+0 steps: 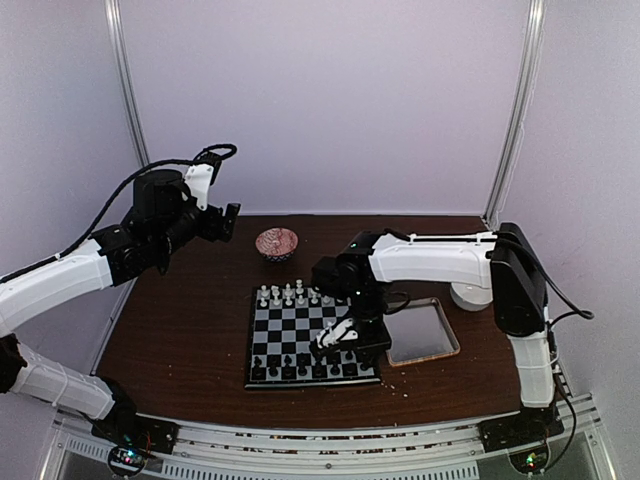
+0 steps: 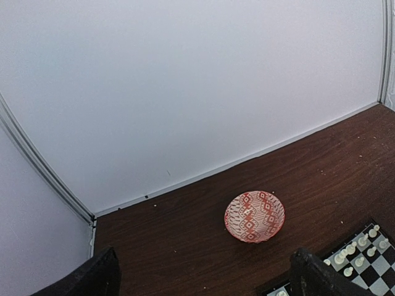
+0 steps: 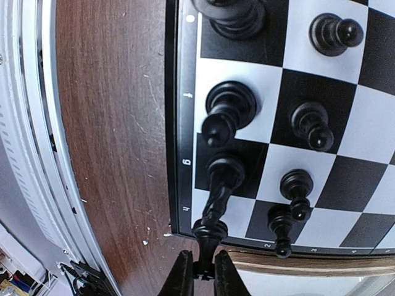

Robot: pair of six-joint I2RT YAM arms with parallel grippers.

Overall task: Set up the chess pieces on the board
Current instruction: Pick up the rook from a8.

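The board lies mid-table, with a row of white chess pieces along its far edge and black chess pieces along its near edge. My right gripper hangs low over the board's right side. In the right wrist view this gripper is shut on the top of a black piece, held over the board's corner beside other standing black pieces. My left gripper is raised at the far left, open and empty. Its fingers stand wide apart.
A red patterned bowl sits behind the board and also shows in the left wrist view. A wooden-rimmed grey tray lies right of the board, with a white round object behind it. Pale crumbs dot the table.
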